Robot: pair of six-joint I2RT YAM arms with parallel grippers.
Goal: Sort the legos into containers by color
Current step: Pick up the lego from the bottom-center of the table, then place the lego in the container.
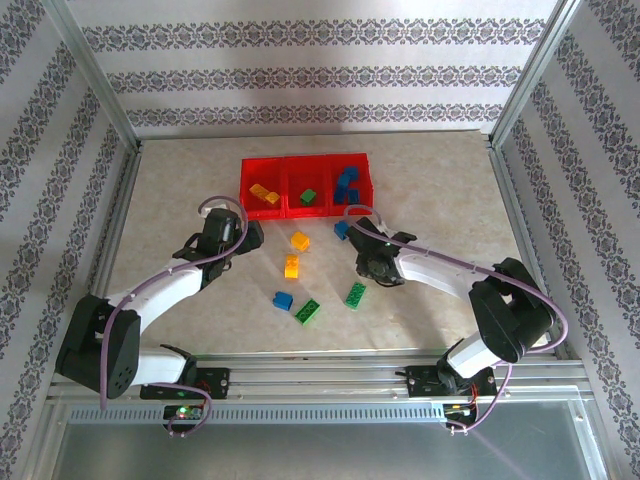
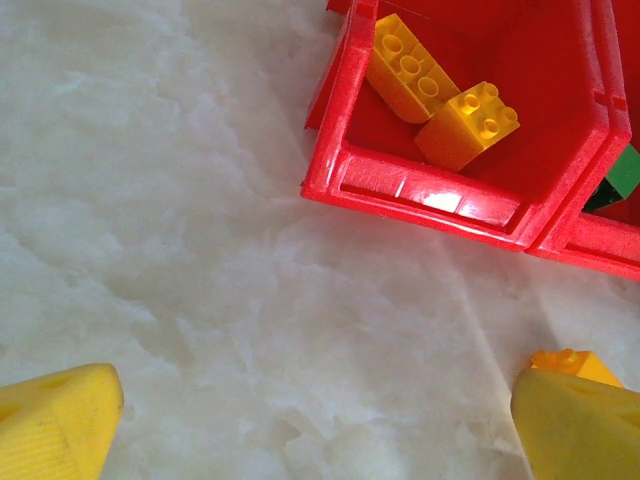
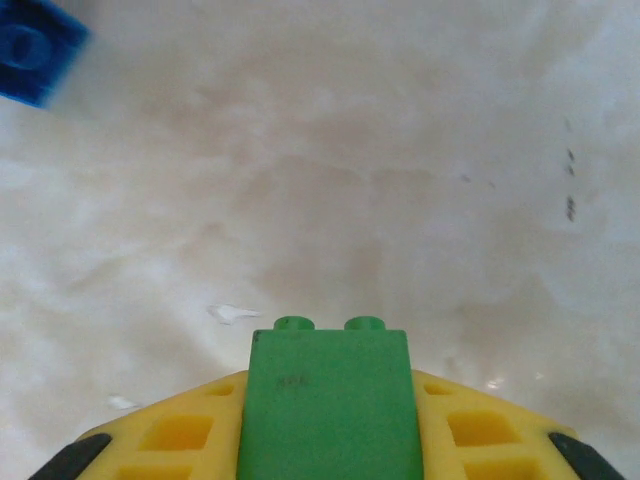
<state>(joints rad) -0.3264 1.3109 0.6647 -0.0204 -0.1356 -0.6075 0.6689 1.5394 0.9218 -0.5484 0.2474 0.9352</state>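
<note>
The red containers (image 1: 283, 208) stand as a row of three bins at the back middle; the left one (image 2: 420, 195) holds yellow bricks (image 2: 468, 122), the middle one a green brick (image 1: 308, 196), the right one blue bricks (image 1: 347, 185). My left gripper (image 1: 248, 235) (image 2: 320, 430) hangs open over bare table just before the left bin's front corner. A loose yellow brick (image 2: 562, 361) peeks out by its right finger. My right gripper (image 1: 362, 245) (image 3: 328, 385) is shut on a green brick (image 3: 328, 400), studs forward. A blue brick (image 3: 35, 48) lies ahead to its left.
Loose on the marble table (image 1: 430, 200) lie two yellow bricks (image 1: 299, 240) (image 1: 291, 265), a blue one (image 1: 282, 300) and two green ones (image 1: 307, 311) (image 1: 355, 295). Another blue brick (image 1: 342, 229) sits beside the right gripper. Metal frame rails (image 1: 500, 180) border the table.
</note>
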